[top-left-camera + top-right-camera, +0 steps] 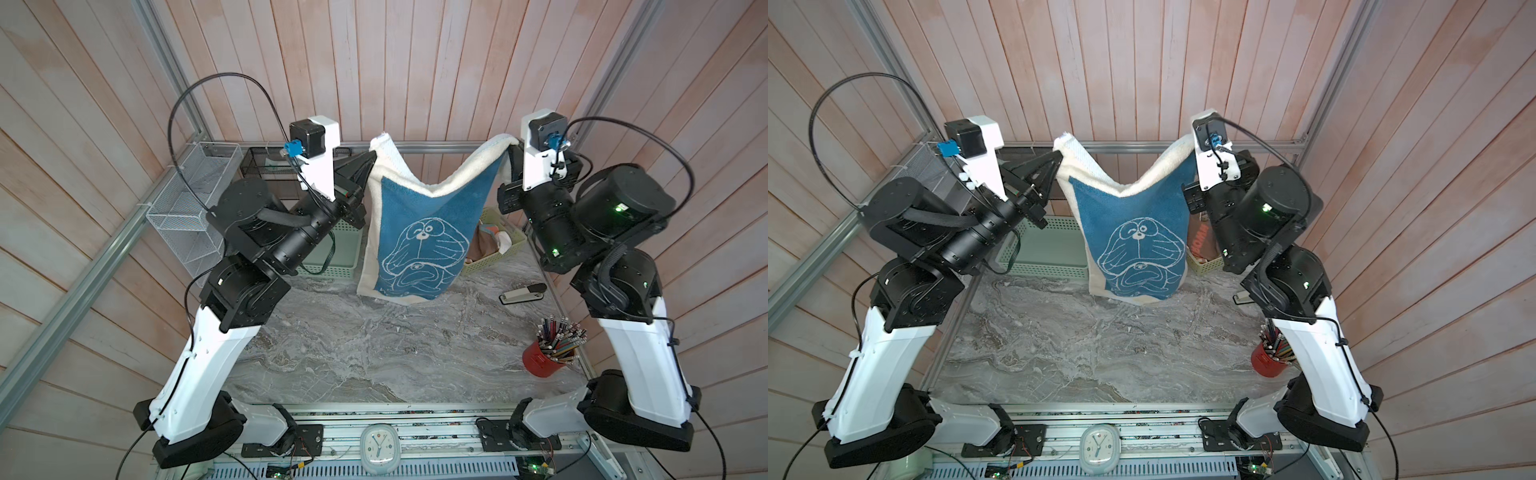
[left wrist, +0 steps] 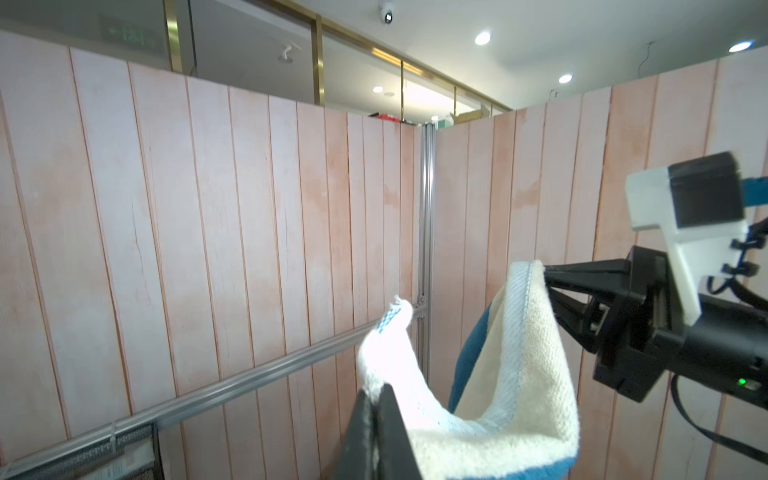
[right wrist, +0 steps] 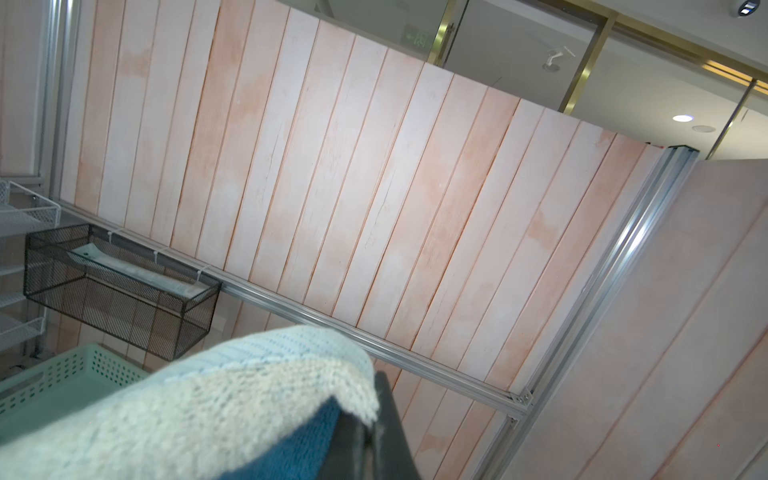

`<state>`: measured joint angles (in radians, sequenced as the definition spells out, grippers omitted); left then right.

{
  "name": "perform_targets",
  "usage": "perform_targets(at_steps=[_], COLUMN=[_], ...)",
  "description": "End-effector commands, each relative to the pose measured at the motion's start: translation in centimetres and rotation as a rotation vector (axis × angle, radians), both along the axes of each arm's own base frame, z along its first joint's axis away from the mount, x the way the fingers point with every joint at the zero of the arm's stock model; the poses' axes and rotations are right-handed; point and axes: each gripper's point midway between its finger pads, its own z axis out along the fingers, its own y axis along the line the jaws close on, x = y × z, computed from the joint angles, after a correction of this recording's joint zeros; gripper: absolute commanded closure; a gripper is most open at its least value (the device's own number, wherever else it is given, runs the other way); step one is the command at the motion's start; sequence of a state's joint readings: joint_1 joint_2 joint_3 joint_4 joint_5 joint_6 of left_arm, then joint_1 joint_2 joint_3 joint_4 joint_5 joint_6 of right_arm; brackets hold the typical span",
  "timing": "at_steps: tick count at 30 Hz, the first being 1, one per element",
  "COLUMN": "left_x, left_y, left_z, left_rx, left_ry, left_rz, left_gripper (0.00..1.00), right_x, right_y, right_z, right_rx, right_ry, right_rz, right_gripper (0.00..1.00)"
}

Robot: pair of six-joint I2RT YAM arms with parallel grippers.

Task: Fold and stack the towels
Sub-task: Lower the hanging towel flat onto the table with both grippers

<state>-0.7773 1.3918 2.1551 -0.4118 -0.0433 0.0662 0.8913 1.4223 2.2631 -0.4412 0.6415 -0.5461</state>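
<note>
A cream towel with a blue panel and a cartoon face hangs spread between my two grippers above the marble table. Its top edge sags in the middle and its lower hem is close to the tabletop. My left gripper is shut on one upper corner. My right gripper is shut on the other upper corner. More towels, one coral with letters, lie crumpled in a green basket behind the hanging towel.
A second green basket stands at the back left, with white wire baskets and a black mesh basket on the frame. A stapler and a red pencil cup sit at the right. A clock is at the front.
</note>
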Motion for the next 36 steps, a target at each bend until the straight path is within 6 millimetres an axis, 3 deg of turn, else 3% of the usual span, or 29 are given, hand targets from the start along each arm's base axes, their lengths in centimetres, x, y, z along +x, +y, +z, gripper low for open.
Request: perform_targets(at_steps=[1, 6, 11, 14, 17, 20, 23, 25, 28, 32, 36], left_x=[0.1, -0.6, 1.6, 4.3, 8.2, 12.4, 17.4, 21.2, 26.4, 30.9, 32.5], left_y=[0.3, 1.4, 1.9, 2.1, 2.7, 3.2, 4.2, 4.6, 4.2, 1.6, -0.8], left_z=[0.7, 2.9, 2.8, 1.5, -0.9, -4.4, -9.2, -13.2, -19.6, -28.6, -38.9], left_rx=[0.039, 0.01, 0.033, 0.045, 0.063, 0.087, 0.1, 0.117, 0.165, 0.227, 0.261], left_ry=[-0.022, -0.06, -0.057, -0.005, 0.072, 0.154, 0.262, 0.341, 0.454, 0.612, 0.788], left_rz=[0.083, 0.126, 0.247, 0.282, 0.299, 0.306, 0.304, 0.312, 0.317, 0.263, 0.209], left_gripper=[1.0, 1.0, 1.0, 1.0, 1.0, 1.0, 1.0, 1.0, 1.0, 1.0, 1.0], right_x=[-0.8, -1.7, -0.7, 2.1, 6.4, 11.8, 17.6, 21.6, 26.2, 29.1, 28.7], right_y=[-1.1, -1.0, -0.4, -0.1, -0.3, -0.7, -0.9, -0.5, 0.9, 3.5, 4.5], right_z=[1.8, 4.1, 5.1, 4.3, 1.7, -2.6, -8.5, -13.7, -21.4, -31.2, -39.7], right_rx=[-0.034, -0.046, -0.083, -0.106, -0.12, -0.129, -0.124, -0.117, -0.104, -0.098, -0.085], right_ry=[-0.041, -0.093, -0.142, -0.135, -0.072, 0.042, 0.182, 0.286, 0.424, 0.628, 0.804], right_rz=[-0.145, -0.194, -0.255, -0.274, -0.265, -0.248, -0.21, -0.163, -0.1, -0.027, 0.001], right_gripper=[1.0, 1.0, 1.0, 1.0, 1.0, 1.0, 1.0, 1.0, 1.0, 1.0, 1.0])
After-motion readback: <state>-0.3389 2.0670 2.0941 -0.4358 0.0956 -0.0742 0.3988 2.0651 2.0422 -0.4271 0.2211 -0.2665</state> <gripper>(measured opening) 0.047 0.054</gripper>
